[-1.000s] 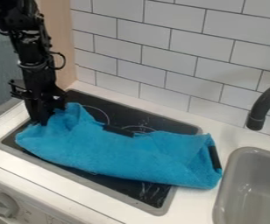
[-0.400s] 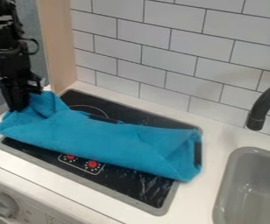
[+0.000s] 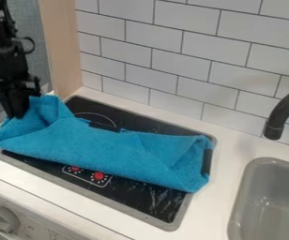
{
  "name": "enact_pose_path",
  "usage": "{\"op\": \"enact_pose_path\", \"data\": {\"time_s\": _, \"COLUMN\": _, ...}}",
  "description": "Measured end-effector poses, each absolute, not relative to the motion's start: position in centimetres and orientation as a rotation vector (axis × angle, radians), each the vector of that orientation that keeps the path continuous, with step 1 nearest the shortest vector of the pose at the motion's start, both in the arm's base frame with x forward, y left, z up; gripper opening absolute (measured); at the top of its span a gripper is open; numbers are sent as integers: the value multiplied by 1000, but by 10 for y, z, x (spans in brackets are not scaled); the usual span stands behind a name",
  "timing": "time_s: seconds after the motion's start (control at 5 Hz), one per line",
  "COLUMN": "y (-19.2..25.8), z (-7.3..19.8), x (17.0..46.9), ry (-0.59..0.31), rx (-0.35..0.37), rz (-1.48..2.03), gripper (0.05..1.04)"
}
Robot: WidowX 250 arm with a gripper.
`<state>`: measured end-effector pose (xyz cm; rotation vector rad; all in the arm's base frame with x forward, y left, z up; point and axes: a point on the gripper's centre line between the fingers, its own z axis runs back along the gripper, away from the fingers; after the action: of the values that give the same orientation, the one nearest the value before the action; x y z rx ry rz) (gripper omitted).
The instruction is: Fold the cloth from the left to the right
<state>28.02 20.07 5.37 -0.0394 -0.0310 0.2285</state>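
Has slid leftward since the earlier frames, cloth (image 3: 103,152) and claw (image 3: 15,115) together, likely a drag rather than the rightward fold wanted. Lies across the hob (image 3: 128,193), raised end pointing to the left corner, long axis slanting down to the right edge; looks pinched in the claw there at left.

Fuzzy matt cloth (image 3: 109,147) on a glossy black stovetop (image 3: 134,199); glazed wall tiles (image 3: 172,61).
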Motion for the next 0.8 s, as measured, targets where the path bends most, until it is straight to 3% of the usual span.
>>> {"op": "enact_pose_path", "data": {"time_s": 0.2, "y": 184, "z": 86, "x": 283, "ry": -92, "rx": -54, "rz": 230, "gripper": 58}}
{"op": "enact_pose_path", "data": {"time_s": 0.6, "y": 113, "z": 114, "x": 294, "ry": -129, "rx": -132, "rz": 159, "gripper": 56}}
{"op": "enact_pose_path", "data": {"time_s": 0.8, "y": 82, "z": 110, "x": 297, "ry": -113, "rx": -145, "rz": 123, "gripper": 56}}
